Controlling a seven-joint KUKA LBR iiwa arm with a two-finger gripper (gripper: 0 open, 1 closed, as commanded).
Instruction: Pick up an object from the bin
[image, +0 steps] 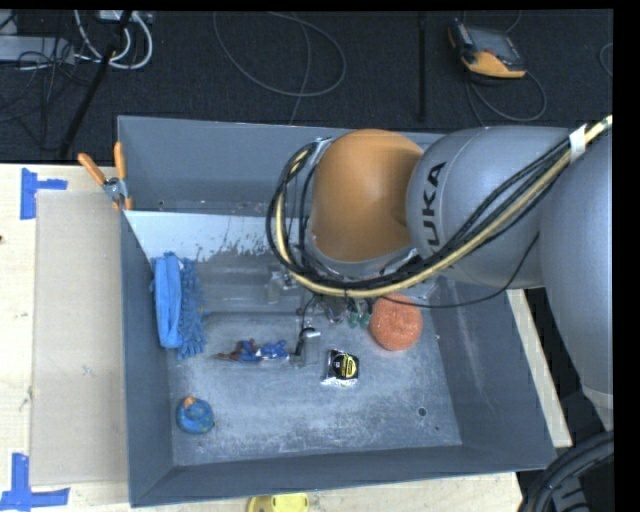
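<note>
Pick not done yet, we think: gripper (303, 343) hangs low, just right of small blue toy figure (255, 351), which lies on bin (290, 415) floor. Jaws open or closed, we cannot tell. Grasp & lift are left.

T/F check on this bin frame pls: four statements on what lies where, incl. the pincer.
1. A blue brush lies by the left wall of the bin. True.
2. The orange ball sits in the near left corner. False: it lies right of centre, beside the arm; a small blue round thing is in that corner.
3. A black-and-yellow thing lies near the middle of the floor. True.
4. The pincer is over the blue brush. False: it is mid-bin, next to a small blue toy, apart from the brush.
</note>
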